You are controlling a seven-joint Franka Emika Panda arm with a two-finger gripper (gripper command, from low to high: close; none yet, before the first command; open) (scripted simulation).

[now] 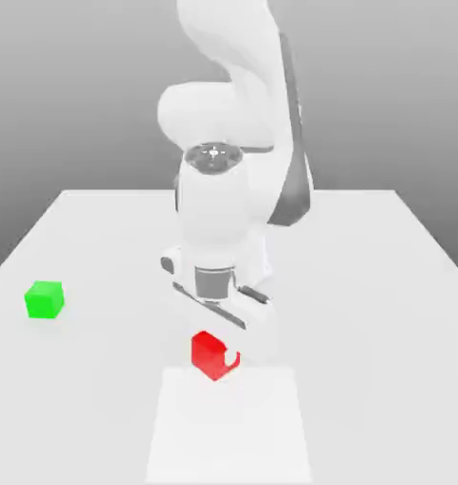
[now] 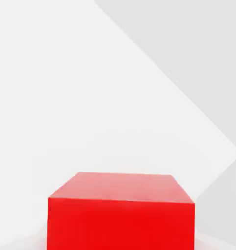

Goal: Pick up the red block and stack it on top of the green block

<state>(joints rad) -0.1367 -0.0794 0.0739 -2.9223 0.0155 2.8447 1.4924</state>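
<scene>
Nearest me a pale panel [image 1: 229, 426] lies on the surface [image 1: 384, 379], at six o'clock from the red block [image 1: 209, 354]. The block sits low at the pincer [image 1: 219, 358], which looks closed in on it, pinching it by its sides; whether it has left the surface I can't tell. Being a cube, it has no long axis, but its faces stand askew to the surface's edges.

The move turns on the green block [image 1: 44, 300]: from the pincer it lies well apart, at about ten o'clock by the exterior view, nearer the surface's left edge. The way across looks open. I'd lift first, swing over, square the faces, then lower; going in low could knock the green block. Beyond, toward twelve, rises the only arm [image 1: 213, 208], with the far edge behind.
</scene>
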